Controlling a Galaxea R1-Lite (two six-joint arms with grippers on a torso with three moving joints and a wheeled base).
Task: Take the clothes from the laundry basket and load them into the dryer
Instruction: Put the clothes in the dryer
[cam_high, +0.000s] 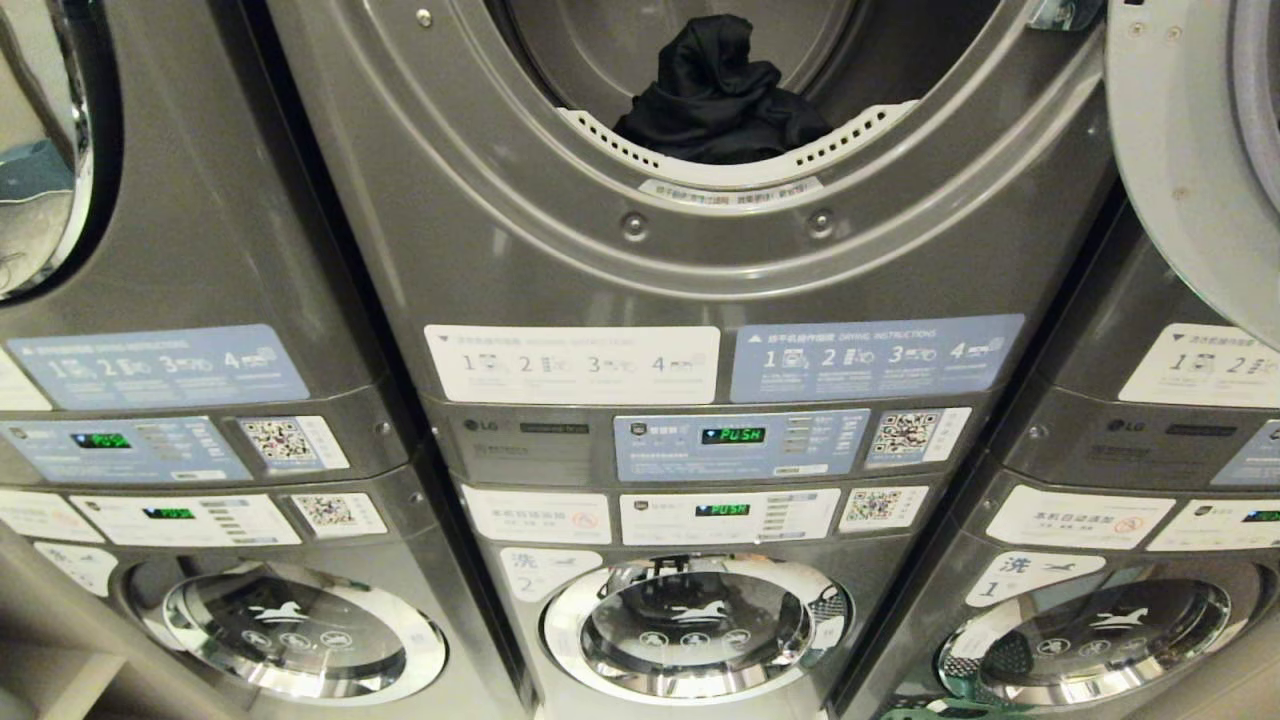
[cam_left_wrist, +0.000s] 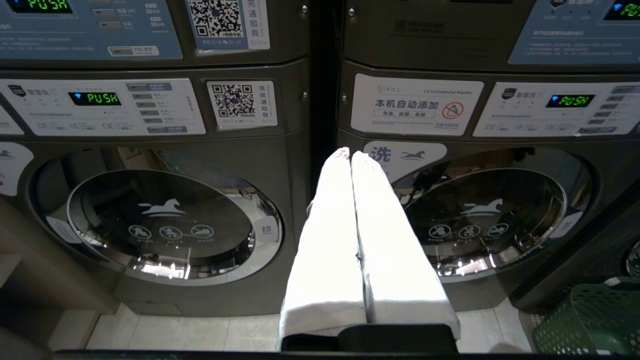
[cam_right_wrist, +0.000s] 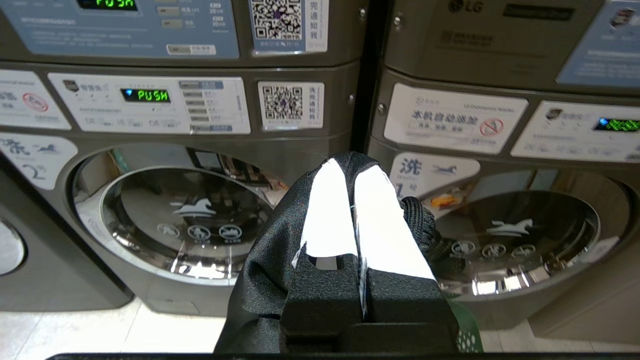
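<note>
The dryer (cam_high: 560, 230) stands open in the upper middle of the head view, with a crumpled black garment (cam_high: 720, 95) lying at the drum's front lip. Neither arm shows in the head view. My right gripper (cam_right_wrist: 352, 167) is shut on a black cloth (cam_right_wrist: 270, 260) that drapes over its fingers and hangs down; it sits low in front of the bottom washers. My left gripper (cam_left_wrist: 350, 154) is shut with nothing in it, also low before the washers. A corner of the green laundry basket (cam_left_wrist: 595, 320) shows on the floor by the right-hand washer.
The dryer's round door (cam_high: 1190, 150) hangs open at the right. Below the dryer are control panels (cam_high: 740, 445) and the shut washer doors (cam_high: 695, 625). More stacked machines stand on both sides. Pale floor tiles (cam_left_wrist: 200, 332) lie in front.
</note>
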